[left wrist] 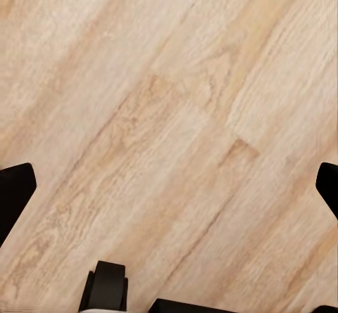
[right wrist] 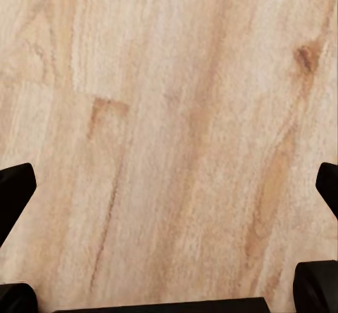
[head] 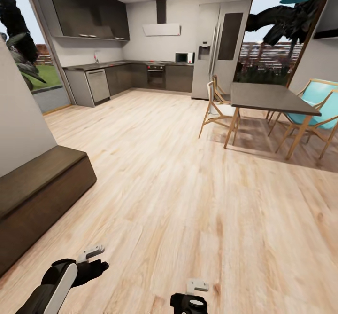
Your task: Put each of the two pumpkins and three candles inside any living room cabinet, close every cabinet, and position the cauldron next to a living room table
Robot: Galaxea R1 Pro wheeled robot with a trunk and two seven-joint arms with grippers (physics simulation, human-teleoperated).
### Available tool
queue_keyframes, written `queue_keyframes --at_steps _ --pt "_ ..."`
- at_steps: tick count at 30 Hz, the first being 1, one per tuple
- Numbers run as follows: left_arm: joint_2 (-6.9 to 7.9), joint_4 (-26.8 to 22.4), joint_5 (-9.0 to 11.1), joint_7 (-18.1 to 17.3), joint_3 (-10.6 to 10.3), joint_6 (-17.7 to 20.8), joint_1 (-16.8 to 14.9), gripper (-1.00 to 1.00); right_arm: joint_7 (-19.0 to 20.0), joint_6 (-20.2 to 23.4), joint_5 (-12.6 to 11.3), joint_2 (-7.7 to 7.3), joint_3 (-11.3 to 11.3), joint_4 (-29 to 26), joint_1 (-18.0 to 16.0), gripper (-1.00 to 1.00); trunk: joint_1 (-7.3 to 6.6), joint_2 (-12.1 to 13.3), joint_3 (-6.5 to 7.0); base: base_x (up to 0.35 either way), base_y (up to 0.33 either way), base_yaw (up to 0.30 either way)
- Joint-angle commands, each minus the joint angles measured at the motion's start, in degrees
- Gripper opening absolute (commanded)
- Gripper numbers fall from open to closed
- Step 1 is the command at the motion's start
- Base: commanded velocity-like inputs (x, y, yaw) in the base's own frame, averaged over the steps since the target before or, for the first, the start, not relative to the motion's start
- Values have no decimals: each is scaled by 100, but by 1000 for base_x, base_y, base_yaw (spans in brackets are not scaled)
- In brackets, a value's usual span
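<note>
Here both grippers wide apart, empty, above wood floor [head: 178, 173]; cabinet [head: 37, 196] left.

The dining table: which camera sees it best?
The head view. It shows the dark dining table whole, with its chairs, standing on the wooden floor. Both wrist views look down at floor planks between open hand fingers, with no table.

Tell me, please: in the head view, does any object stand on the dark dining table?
No, the dark dining table shows a bare top, with only chairs standing around it on the wooden floor.
</note>
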Motion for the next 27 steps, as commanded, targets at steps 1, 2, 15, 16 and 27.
queue_keyframes --at_steps 1,2,15,16,27 --pt "0 -6 60 49 1 20 -2 100 -36 29 -15 0 15 -6 -5 100 -1 -2 -9 0 0 279" --pt "-2 -6 60 49 -1 20 -2 100 -29 39 -15 0 15 -6 -5 100 -1 -2 -13 0 0 272" --pt "1 -6 65 46 -3 36 -2 100 -37 48 -23 0 124 26 -5 100 -1 -2 -68 0 0 266" --pt "-1 -6 67 46 -5 37 -2 100 -39 49 -24 0 126 27 -5 100 -1 -2 -72 0 0 267" --pt "-64 -24 61 48 -17 42 -2 100 -41 42 -24 0 129 30 -5 100 -1 -2 -115 0 0 267"
